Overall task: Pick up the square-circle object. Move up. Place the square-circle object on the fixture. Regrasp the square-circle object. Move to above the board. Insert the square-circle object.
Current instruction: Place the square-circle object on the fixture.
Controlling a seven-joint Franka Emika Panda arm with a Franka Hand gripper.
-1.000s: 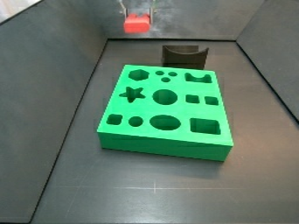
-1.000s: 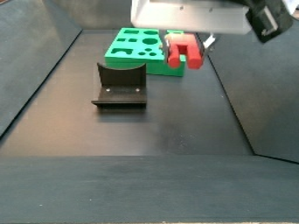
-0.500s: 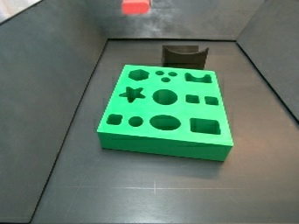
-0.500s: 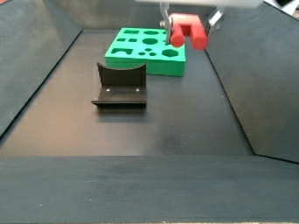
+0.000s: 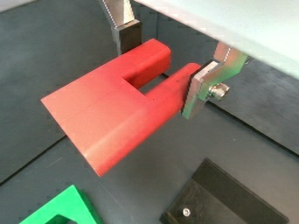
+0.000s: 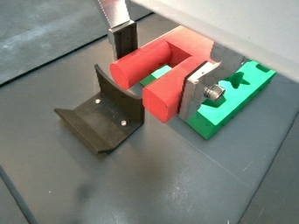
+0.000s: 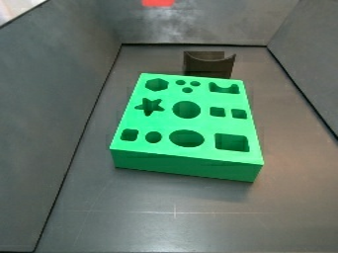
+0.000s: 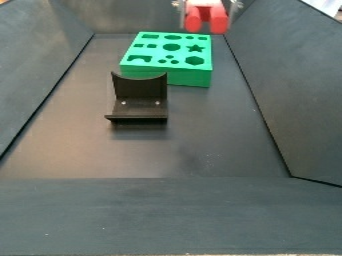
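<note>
My gripper is shut on the red square-circle object, its silver fingers pressing the two prongs, and holds it high in the air. It shows the same way in a wrist view. In a side view the object hangs at the top edge, above the far end of the green board. In a side view only a sliver of the object shows. The dark fixture stands on the floor near the board, well below the gripper; it also shows in a wrist view.
The board lies mid-floor with several shaped holes. The fixture stands behind it by the back wall. Grey walls slope up on both sides of the dark floor.
The gripper has risen with the red object in it, from a little lower in the air to the top edge of both side views.
</note>
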